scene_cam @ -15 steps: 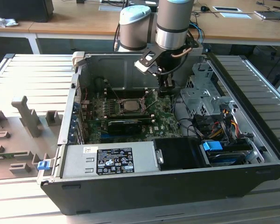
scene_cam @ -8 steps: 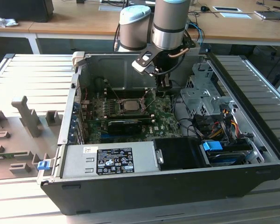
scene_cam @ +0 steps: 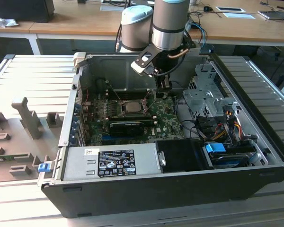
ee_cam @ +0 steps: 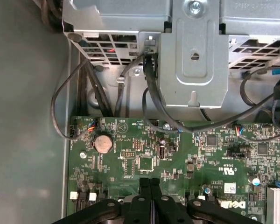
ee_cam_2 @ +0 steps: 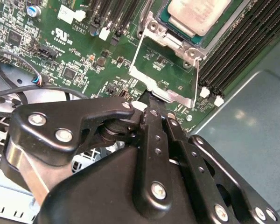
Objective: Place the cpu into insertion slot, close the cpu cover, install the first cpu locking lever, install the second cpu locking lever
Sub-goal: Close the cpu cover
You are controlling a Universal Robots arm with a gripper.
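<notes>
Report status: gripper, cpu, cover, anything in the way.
Gripper: jaws shut, nothing held, tips at the edge of the thin metal square cover frame, which stands open. Pale silvery square cpu seated, uncovered. No obstruction seen.

- We see the computer case lying open on the slatted table, with a desk behind it.
- Inside, the power supply sits along the near wall. The motherboard is behind it, and the drive cage is at the exterior view's right.
- The cpu lies in the insertion slot amid the motherboard.
- In the second wrist view we find the cpu cover tilted up beside the slot, between the cpu and the gripper, whose tips are at its edge.
</notes>
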